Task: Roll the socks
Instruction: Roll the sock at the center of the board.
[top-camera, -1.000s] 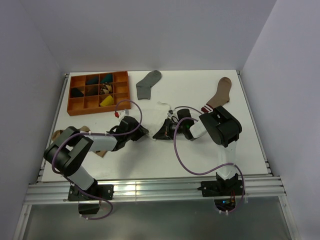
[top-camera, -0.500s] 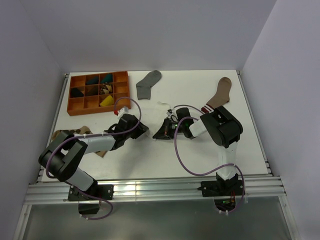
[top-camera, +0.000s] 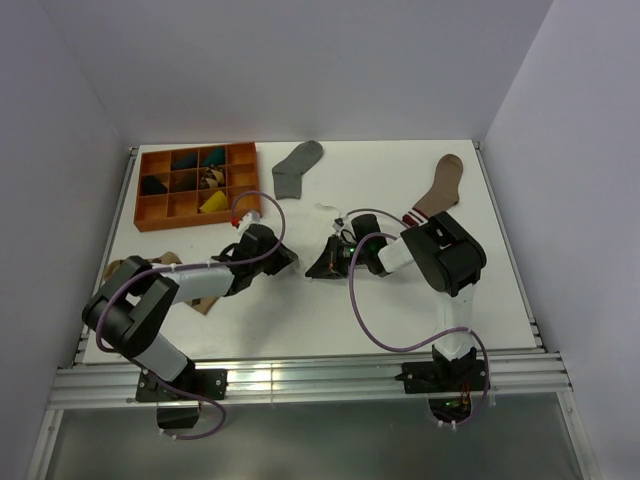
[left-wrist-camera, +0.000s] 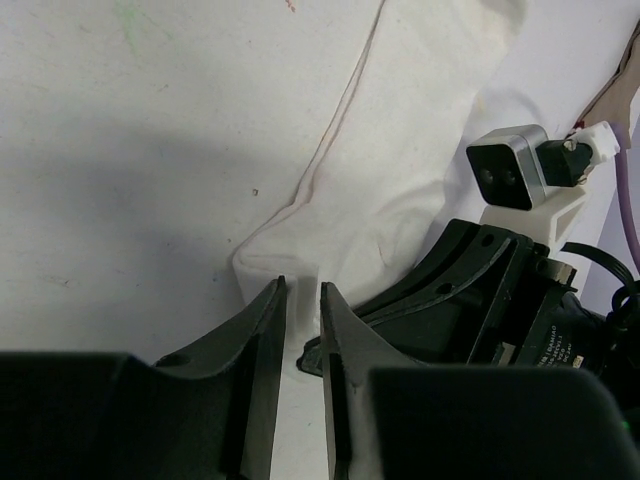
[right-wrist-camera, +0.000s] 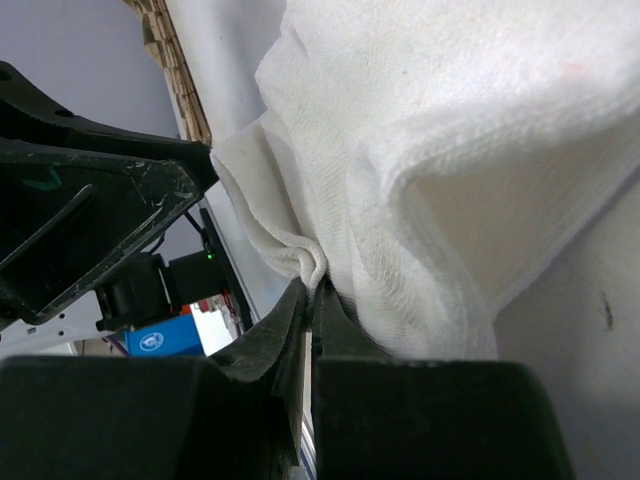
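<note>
White sock (right-wrist-camera: 450, 150) tight between right fingers (right-wrist-camera: 275, 345); left fingers (left-wrist-camera: 255, 345) seemingly slightly apart

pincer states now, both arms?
Left pincer: slightly open, narrow gap, tips at a corner of the white sock; grip cannot be told.
Right pincer: closed, pinching a fold of the white sock.

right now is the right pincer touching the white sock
Touching. The right wrist view shows the right pincer shut on a bunched fold of the white sock, with the fabric pinched right at its tips.
</note>
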